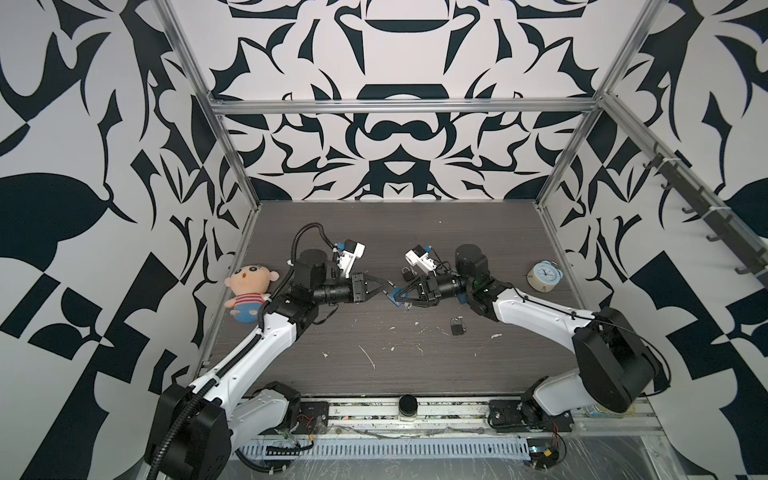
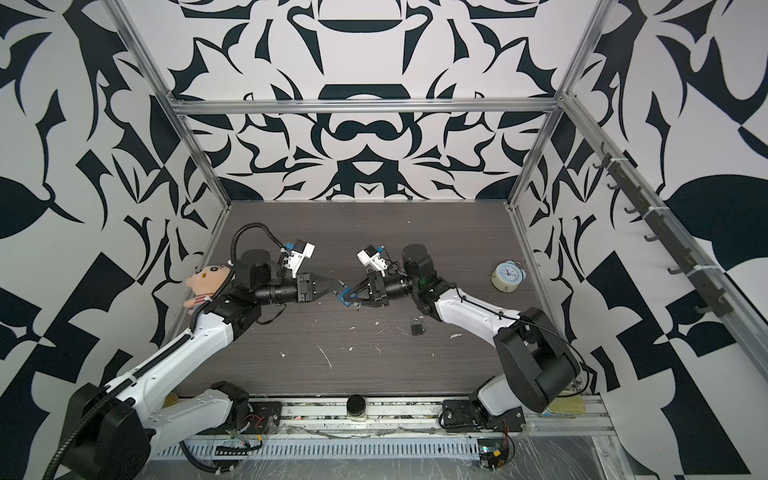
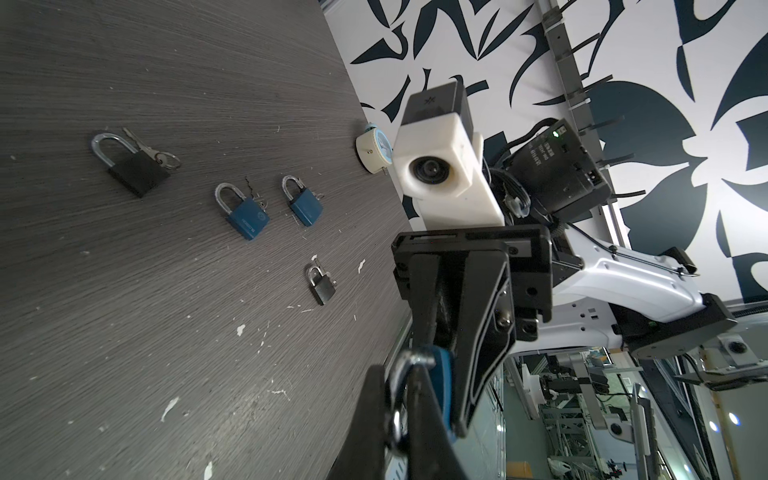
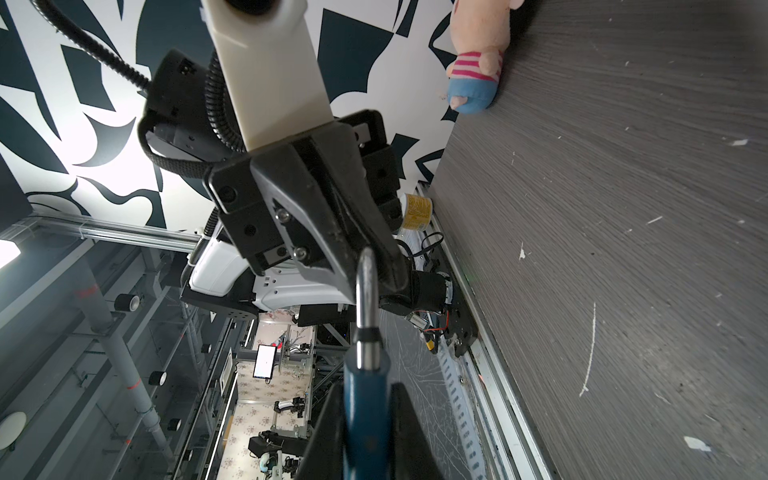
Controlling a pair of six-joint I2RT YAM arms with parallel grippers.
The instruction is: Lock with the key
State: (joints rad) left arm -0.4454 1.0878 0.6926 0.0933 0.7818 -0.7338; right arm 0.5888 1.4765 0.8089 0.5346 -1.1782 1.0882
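Observation:
A blue padlock (image 4: 365, 415) hangs above the table's middle, and my right gripper (image 4: 368, 390) is shut on its body. Its silver shackle (image 4: 366, 291) points at my left gripper (image 3: 397, 374), which is shut on the shackle's curved top (image 3: 409, 360). In both top views the two grippers meet tip to tip, left (image 1: 388, 286) and right (image 1: 395, 297), with the blue padlock (image 2: 344, 296) between them. Silver keys show at the held padlock. Keys on a ring (image 3: 160, 156) lie beside a black padlock (image 3: 133, 166) on the table.
Two more blue padlocks (image 3: 245, 216) (image 3: 303, 205) and a small grey padlock (image 3: 321, 284) (image 1: 456, 326) lie on the table. An alarm clock (image 1: 544, 276) stands at the right wall, and a plush doll (image 1: 249, 291) sits at the left. A jar (image 1: 407, 407) stands on the front rail.

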